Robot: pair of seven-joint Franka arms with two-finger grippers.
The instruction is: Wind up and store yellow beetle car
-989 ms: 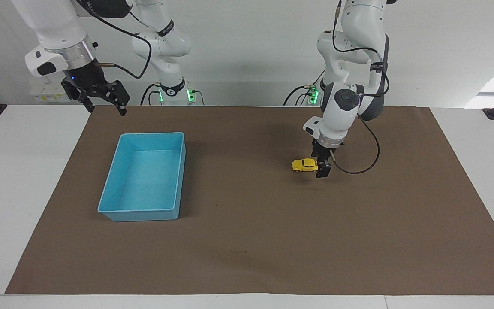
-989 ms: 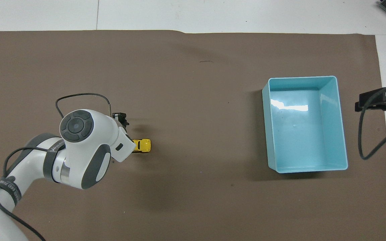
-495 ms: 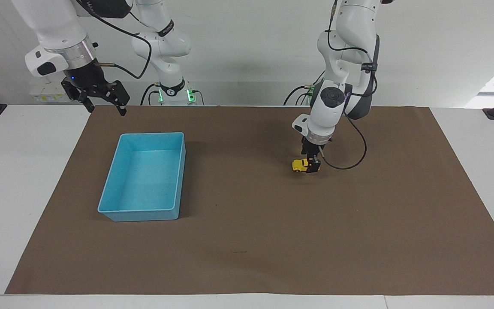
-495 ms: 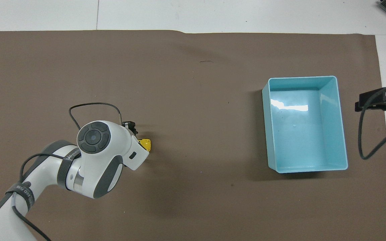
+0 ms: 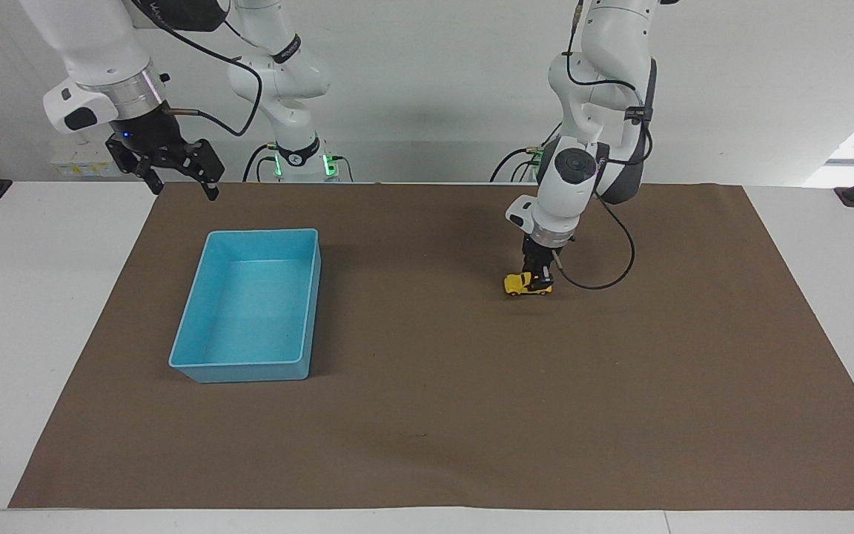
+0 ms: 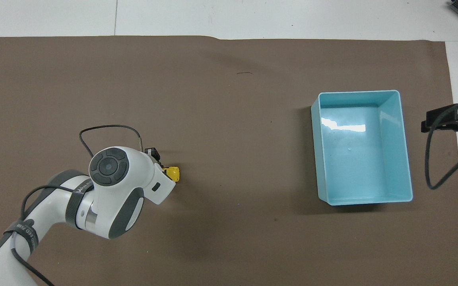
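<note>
Left gripper (image 5: 537, 279) closes on yellow beetle car (image 5: 520, 285) on the brown mat (image 5: 434, 415)

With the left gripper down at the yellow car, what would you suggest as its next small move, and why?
Probably drag the car back along the mat to wind it. The left gripper is closing on the yellow beetle car, which sits on the brown mat, not yet wound or stored. The blue bin is empty, and the right gripper waits near it, open.
</note>
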